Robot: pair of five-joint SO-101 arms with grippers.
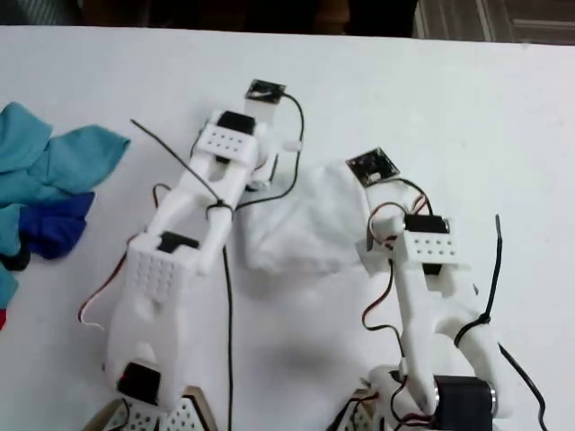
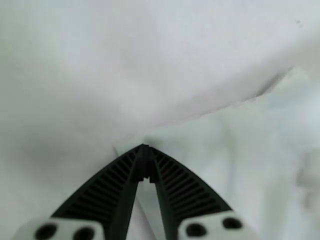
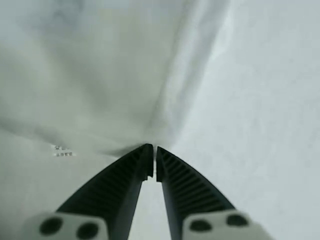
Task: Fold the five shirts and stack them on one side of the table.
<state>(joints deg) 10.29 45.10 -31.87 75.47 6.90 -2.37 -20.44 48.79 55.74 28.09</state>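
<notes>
Centrally, one white shirt (image 1: 296,224), left gripper (image 2: 144,150) and right gripper (image 3: 151,149) fingers tight on it.

So one shirt (image 1: 301,229) sits mid-frame on the counter (image 1: 449,99) in the high view, right between the two arms. The left hand (image 2: 145,150) is on its upper-left edge, the right hand (image 3: 151,149) on its right edge. A heap of other shirts (image 1: 49,180) lies well apart, at the frame's left edge.

The white shirt (image 1: 301,224) is soft matt cloth, lightly creased; the blue shirts (image 1: 54,171) are matt cloth too. The left pincer (image 2: 145,150) and right pincer (image 3: 151,150) are black ribbed plastic. The surface (image 1: 467,108) looks smooth and matt.
</notes>
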